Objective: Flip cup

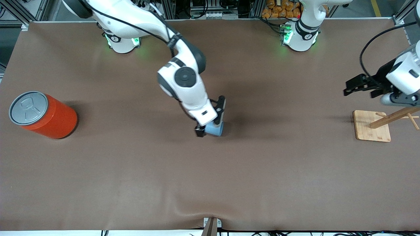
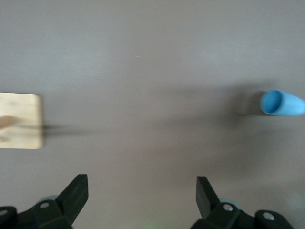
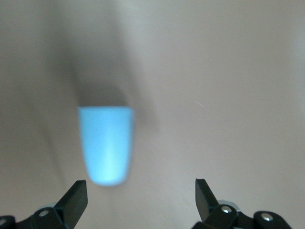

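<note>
Cup (image 1: 216,129): we see it on the table mid-way.
Right gripper (image 1: 211,122): over the cup, fingers spread, holding nothing.
Left gripper (image 1: 352,88): we find it waiting, fingers apart, above the wooden stand (image 1: 372,126).

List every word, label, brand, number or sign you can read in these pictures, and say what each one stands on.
No text can be read in any view.
Orange can: its grey lid carries only a moulded pull-tab shape, no letters.
Cup: plain light blue, no print.
Wooden stand: bare wood, no marks.
Arm bases: small dark round marks there are too small to read.
</note>
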Available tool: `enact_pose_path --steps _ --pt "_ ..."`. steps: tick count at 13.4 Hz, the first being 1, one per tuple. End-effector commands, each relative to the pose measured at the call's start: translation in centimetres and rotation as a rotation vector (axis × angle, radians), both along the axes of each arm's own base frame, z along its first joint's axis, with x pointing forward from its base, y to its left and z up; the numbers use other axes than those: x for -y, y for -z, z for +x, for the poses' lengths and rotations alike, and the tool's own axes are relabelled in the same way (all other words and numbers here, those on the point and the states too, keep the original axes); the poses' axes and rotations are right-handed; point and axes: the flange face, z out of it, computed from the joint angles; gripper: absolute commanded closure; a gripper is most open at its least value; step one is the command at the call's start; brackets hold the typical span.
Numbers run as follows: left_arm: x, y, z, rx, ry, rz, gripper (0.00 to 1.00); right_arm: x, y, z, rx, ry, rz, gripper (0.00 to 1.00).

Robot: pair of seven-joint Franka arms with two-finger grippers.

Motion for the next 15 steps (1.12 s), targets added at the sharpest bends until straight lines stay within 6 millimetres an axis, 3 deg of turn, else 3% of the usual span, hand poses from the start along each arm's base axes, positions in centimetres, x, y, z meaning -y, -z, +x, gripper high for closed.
enact_pose_path --steps 1,3,6,9,13,15 --pt "1.3 5.1 2.6 -0.099 -0.006 -0.163 0.00 8.5 -3.8 3.9 -0.030 0.151 -0.008 0.00" --pt "3.3 8.3 4.5 -0.142 -0.007 -0.254 0.00 14.2 -6.8 5.5 -0.056 0.282 -0.032 0.00" --pt "5.5 13.1 8.9 -0.144 0.085 -0.364 0.00 20.1 -11.4 5.4 -0.097 0.490 -0.071 0.00" --pt "7.6 19.1 11.7 -0.108 0.145 -0.562 0.00 29.3 -15.4 5.8 -0.125 0.636 -0.100 0.00" --pt "12.8 23.4 13.0 0.018 0.209 -0.633 0.00 38.7 -21.6 3.4 -0.150 0.793 -0.112 0.00" --pt "15.3 26.1 13.4 0.074 0.226 -0.651 0.00 42.0 -24.5 1.1 -0.157 0.860 -0.086 0.00"
